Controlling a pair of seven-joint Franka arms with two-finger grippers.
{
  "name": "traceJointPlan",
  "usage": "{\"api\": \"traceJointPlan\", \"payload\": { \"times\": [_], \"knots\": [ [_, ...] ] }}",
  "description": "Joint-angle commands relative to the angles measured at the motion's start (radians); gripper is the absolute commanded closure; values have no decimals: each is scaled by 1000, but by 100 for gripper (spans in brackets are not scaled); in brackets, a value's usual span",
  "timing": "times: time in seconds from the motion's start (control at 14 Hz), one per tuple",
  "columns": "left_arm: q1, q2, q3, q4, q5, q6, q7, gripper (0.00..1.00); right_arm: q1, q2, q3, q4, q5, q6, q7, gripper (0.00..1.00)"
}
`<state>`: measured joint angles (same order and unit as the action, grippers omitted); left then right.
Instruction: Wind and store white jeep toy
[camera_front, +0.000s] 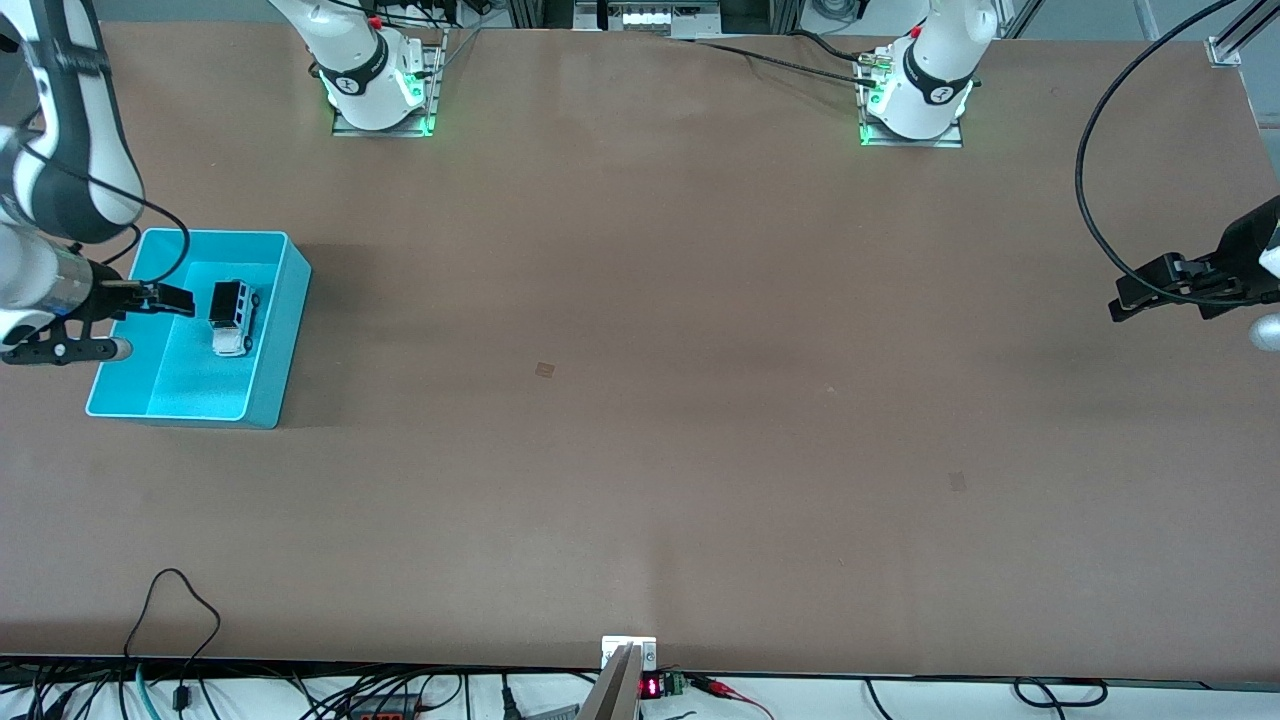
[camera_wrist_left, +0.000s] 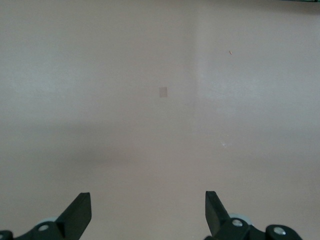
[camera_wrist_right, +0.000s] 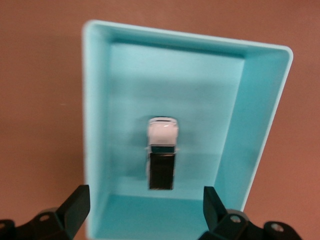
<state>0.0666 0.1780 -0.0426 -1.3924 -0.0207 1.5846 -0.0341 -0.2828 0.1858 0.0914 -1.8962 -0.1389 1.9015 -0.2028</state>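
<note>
The white jeep toy sits on its wheels inside the teal bin, at the right arm's end of the bench. The right gripper hangs over the bin, fingers spread, holding nothing. The left gripper waits spread over the other end. Small risk, imo: the right arm snags the bin wall while pulling out (fingers are already well above it) and drags the bin.

White arms, black bands, black cables, green-lit bases.
</note>
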Motion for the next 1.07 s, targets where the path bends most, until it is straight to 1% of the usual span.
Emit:
{"api": "traceJointPlan", "payload": {
  "times": [0.0, 0.14, 0.21, 0.29, 0.36, 0.43, 0.57, 0.72, 0.79, 0.93, 1.0],
  "knots": [
    [-5, -8, 1, -7, -15, 9, 2, 0, 57, -25, -2, 115, 24, -181, 66, 0],
    [-5, -9, 1, -8, -16, 9, 2, 0, 99, -58, -2, 161, 22, -274, 69, 0],
    [-5, -9, 1, -8, -16, 9, 3, 0, 103, -75, -13, 173, 41, -294, 68, 0],
    [-5, -9, 0, -8, -16, 9, 3, 0, 102, -95, -21, 181, 103, -306, 69, 0],
    [-5, -9, 0, -5, -18, 9, 5, 0, 105, -115, -22, 184, 123, -308, 71, 0],
    [-5, -9, -11, -4, -18, 9, 5, 0, 109, -132, -22, 189, 121, -308, 72, 0],
    [-5, -9, -14, -4, -18, 6, 5, 0, 117, -134, -36, 238, 104, -329, 71, 0],
    [2, -9, -14, -5, -21, 6, 5, 0, 192, -137, -100, 270, 88, -357, 69, 0],
    [4, -9, -14, -7, -21, 6, 5, 0, 221, -138, -126, 275, 96, -372, 83, 0],
    [5, -9, -14, -5, -22, 6, 5, 0, 221, -137, -131, 272, 111, -377, 163, 0],
    [5, -9, -14, -5, -24, 8, 5, 0, 223, -137, -128, 276, 110, -387, 163, 0]
  ]
}}
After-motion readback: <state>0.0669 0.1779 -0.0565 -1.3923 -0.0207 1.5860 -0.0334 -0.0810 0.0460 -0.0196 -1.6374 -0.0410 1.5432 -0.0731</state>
